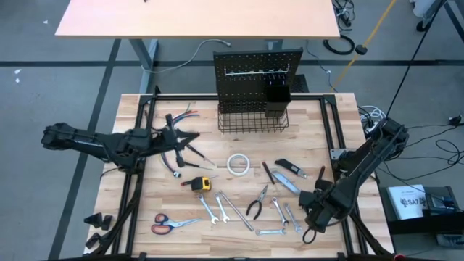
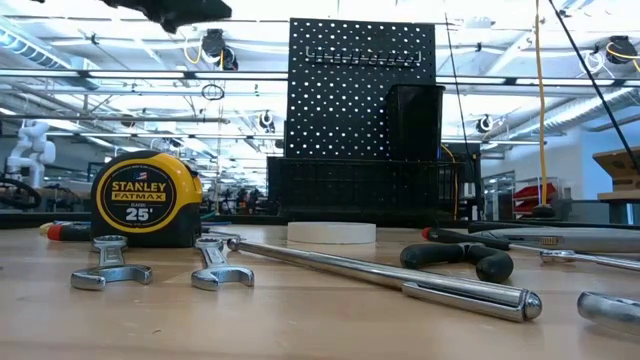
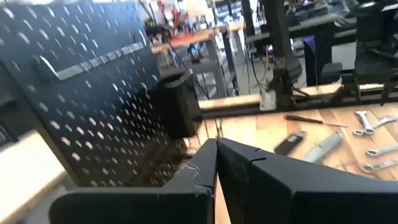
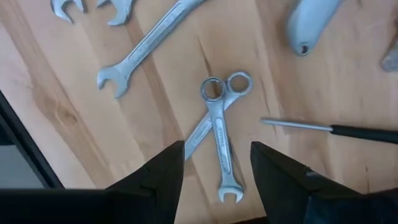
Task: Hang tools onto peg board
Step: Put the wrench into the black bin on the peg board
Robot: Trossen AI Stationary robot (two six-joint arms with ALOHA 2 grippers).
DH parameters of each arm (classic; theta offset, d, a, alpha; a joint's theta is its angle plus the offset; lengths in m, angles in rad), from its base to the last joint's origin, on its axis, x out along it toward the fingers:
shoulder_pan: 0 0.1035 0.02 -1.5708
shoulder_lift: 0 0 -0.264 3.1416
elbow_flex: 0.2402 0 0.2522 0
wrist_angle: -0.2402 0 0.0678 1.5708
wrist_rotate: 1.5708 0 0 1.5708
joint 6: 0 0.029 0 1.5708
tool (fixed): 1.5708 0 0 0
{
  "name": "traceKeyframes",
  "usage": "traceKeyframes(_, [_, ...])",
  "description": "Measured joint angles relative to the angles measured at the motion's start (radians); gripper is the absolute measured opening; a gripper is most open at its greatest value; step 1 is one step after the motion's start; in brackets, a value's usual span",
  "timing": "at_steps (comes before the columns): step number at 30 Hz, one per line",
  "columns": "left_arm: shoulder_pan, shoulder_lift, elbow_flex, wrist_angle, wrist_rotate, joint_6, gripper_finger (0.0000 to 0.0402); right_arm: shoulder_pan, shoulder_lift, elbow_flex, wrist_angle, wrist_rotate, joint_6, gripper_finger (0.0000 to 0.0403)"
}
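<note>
Hovering with right pincer (image 4: 214, 163) released over two crossed wrenches (image 4: 219, 127) lying flat on the surface (image 4: 74, 130) — stiff, thin, slick steel, likely best pinched mid-shank; left pincer (image 3: 216, 163) clenched near peg board (image 3: 81, 106).

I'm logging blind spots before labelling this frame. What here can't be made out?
- Rail hooks on the peg board: too small in the high view, blurred in the left wrist view.
- Right gripper: wrench shafts run behind its fingers, contact unclear.
- Scissors: missing from the low view.
</note>
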Motion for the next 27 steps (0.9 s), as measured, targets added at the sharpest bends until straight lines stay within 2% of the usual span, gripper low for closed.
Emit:
traceKeyframes(5, [-0.001, 0.035, 0.0, 0.004, 0.082, -0.001, 0.0015, 0.022, 0.085, 0.0, 0.01, -0.006, -0.037, 0.0175])
traceKeyframes(14, [0.0, 0.04, 0.0, 0.091, 0.088, 0.003, 0.0015, 0.061, 0.18, -0.001, -0.038, 0.014, -0.052, 0.0175])
traceKeyframes(20, [0.0, 0.04, 0.0, 0.096, 0.089, 0.051, 0.0015, 0.068, 0.19, -0.004, -0.033, -0.019, -0.059, 0.0175])
traceKeyframes(27, [0.0, 0.04, 0.0, 0.096, 0.089, 0.085, 0.0015, 0.067, 0.176, -0.077, 0.037, -0.107, -0.109, 0.0175])
